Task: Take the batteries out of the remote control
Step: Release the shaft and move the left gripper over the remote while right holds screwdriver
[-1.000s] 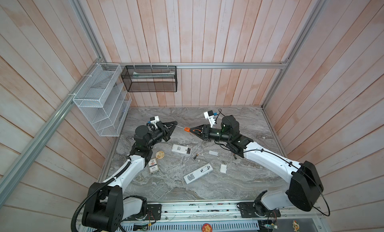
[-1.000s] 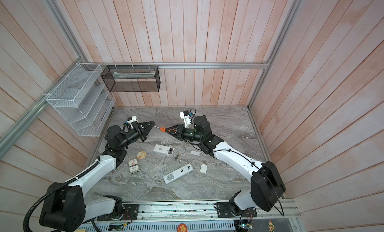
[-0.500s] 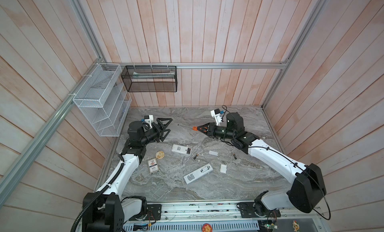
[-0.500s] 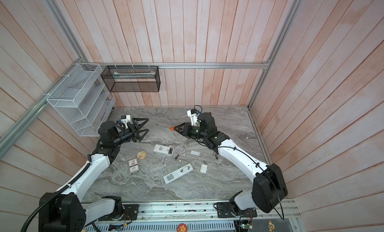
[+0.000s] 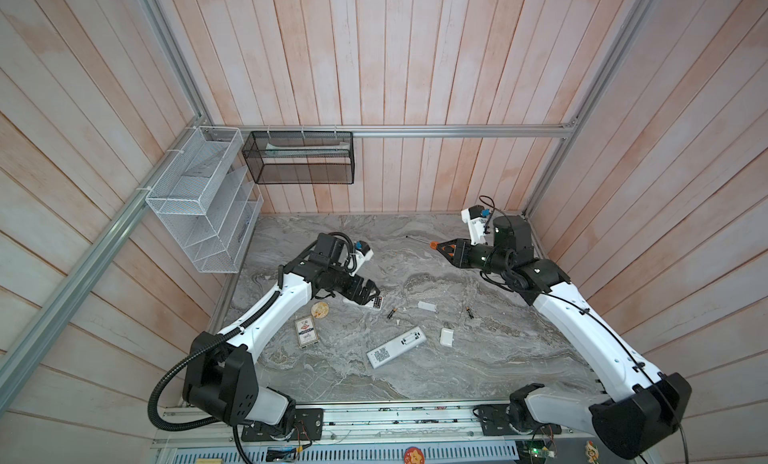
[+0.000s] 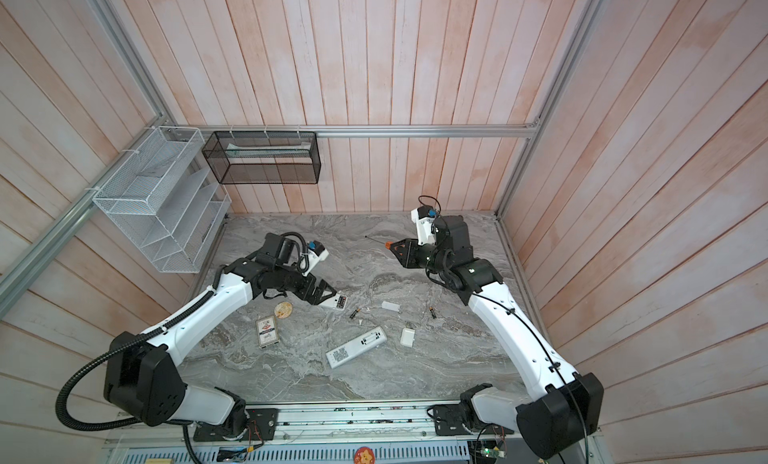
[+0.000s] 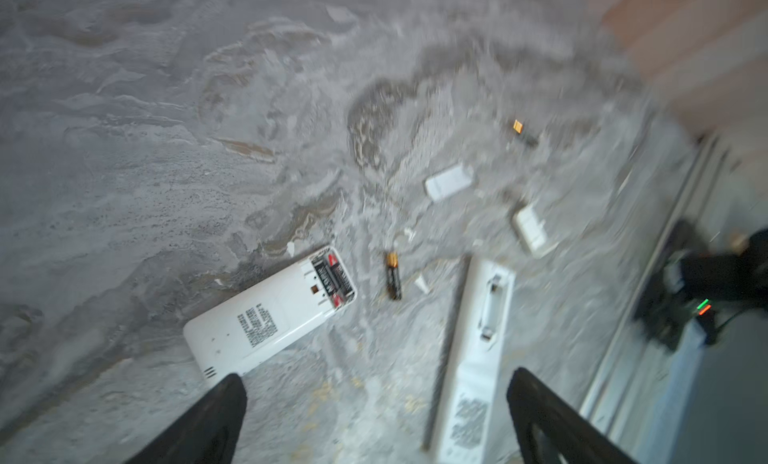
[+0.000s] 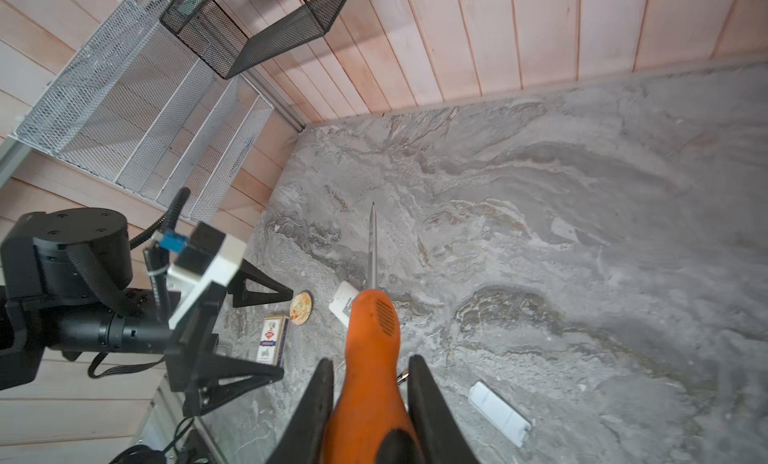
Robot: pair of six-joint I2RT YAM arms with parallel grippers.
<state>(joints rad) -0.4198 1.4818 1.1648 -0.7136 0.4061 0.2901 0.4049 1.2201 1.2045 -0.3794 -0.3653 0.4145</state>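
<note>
Left gripper [image 7: 376, 378]: jaws standing wide, gripping nothing, hanging at the remote's [image 7: 266, 316] closed end; whether it is touching is unclear.
Right gripper [image 8: 372, 364]: jaws pinching narrow on the screwdriver [image 8: 374, 316] handle, tip pointing over the table [image 8: 582, 233], well apart from the remote.
Batteries [image 7: 332, 279]: sitting in the remote's open bay, seemingly two.
Loose battery [image 7: 392, 275]: lying just beside that bay.
Far battery [image 7: 524, 133]: lying near a cover [image 7: 449, 182].
Second remote [image 7: 478, 349]: bay showing empty.
Step, judged: left pinning the remote body clear of the bay; right bringing the tip under a cell end, levering gently to avoid flinging.
</note>
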